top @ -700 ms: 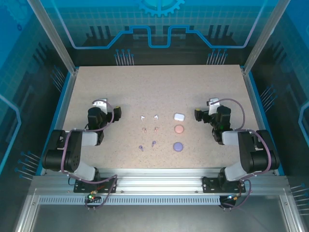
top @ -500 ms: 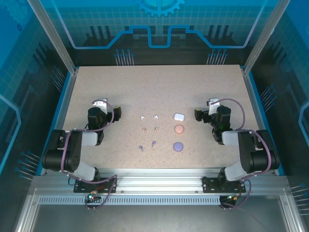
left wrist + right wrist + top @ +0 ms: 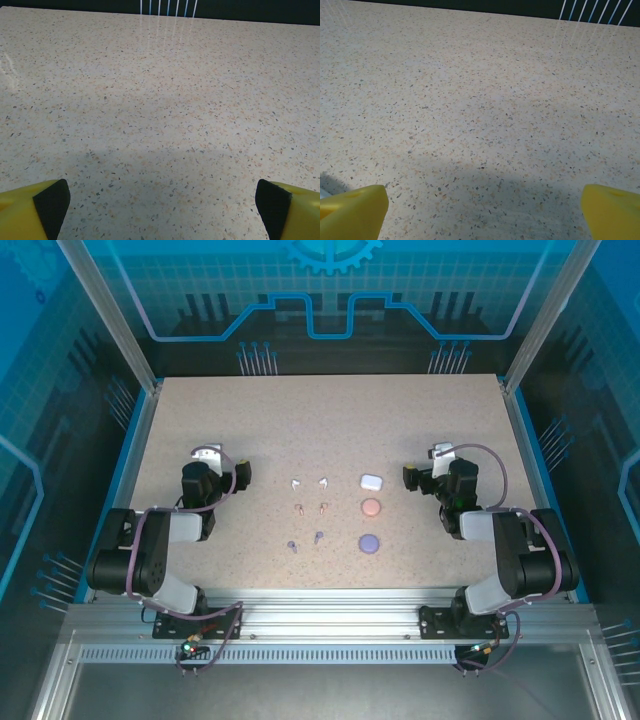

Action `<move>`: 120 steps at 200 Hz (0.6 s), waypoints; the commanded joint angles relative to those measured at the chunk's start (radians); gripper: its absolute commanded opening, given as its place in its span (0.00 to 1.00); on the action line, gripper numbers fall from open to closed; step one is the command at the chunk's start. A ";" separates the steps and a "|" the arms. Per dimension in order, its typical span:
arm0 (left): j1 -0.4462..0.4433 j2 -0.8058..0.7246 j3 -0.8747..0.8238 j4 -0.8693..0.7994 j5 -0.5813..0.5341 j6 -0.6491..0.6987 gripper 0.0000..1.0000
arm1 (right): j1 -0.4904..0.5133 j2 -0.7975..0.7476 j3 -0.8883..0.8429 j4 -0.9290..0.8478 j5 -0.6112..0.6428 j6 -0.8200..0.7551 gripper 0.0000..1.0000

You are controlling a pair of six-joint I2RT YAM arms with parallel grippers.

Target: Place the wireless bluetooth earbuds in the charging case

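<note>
White, pink, purple earbuds (image 3: pixel 323 507); speckled beige table (image 3: pixel 330 420)

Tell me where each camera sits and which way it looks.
Top external: above and behind, looking down at the speckled beige tabletop; left arm and right arm show.
Left wrist: on that wrist, skimming the tabletop toward its far edge; open yellow-fingered left gripper below.
Right wrist: same outlook; open yellow-fingered right gripper.
Wrist views share that tabletop.

White earbuds (image 3: pixel 296 483) lying farthest back, pink earbuds (image 3: pixel 299 507) lying mid-row, purple earbuds (image 3: pixel 292 545) lying nearest, white case (image 3: pixel 370 481), pink case (image 3: pixel 370 507), purple case (image 3: pixel 369 543) sitting apart to each pair's right
</note>
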 commanded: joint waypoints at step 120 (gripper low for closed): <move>0.003 -0.233 0.161 -0.485 -0.191 -0.124 0.99 | -0.052 -0.347 0.150 -0.544 0.145 0.287 1.00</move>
